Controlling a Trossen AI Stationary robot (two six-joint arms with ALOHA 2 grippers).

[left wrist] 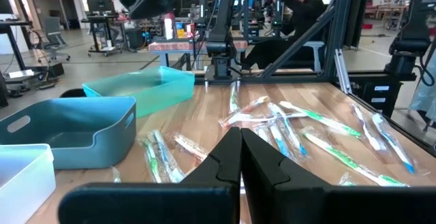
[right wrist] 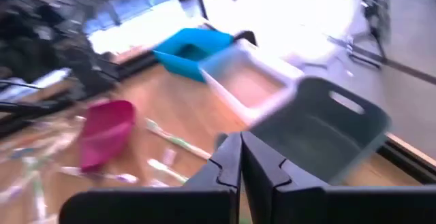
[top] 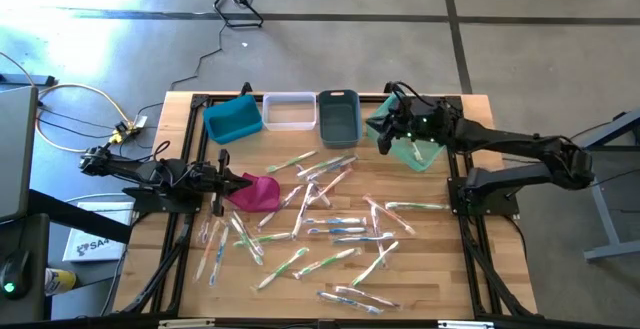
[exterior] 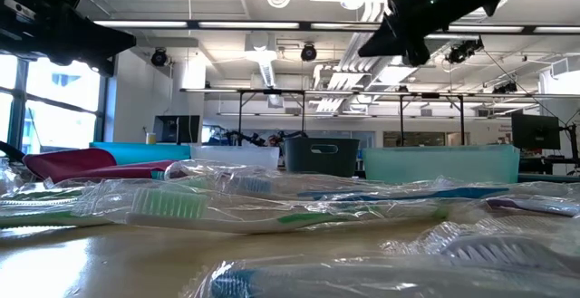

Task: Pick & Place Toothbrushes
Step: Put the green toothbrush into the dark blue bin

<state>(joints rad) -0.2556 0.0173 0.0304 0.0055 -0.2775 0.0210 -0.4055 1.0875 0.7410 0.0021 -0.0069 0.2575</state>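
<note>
From the overhead camera I see a wooden table on a grey concrete floor, with cables trailing off at the left. Along the far edge stand four bins: a blue bin, a clear bin, a grey bin and a teal bin tipped at an angle. The toothbrushes lie scattered over the middle and near half of the wood, roughly two dozen; I cannot count them exactly. A magenta pouch sits left of centre. My left gripper is just beside the pouch, fingers pressed together with nothing between them. My right gripper hangs over the far right, between the grey and teal bins. The near corners of the table are bare.

From table height, wrapped toothbrushes fill the foreground, the bins line up behind them, and a workshop with ceiling lights and frames stretches beyond. Both arms are up above the surface.

My left wrist camera shows the left fingers closed against each other and empty, toothbrushes strewn ahead on the wood, and a person seated beyond the far edge.

My right wrist camera, blurred, shows the right fingers together holding nothing, with the grey bin ahead.
</note>
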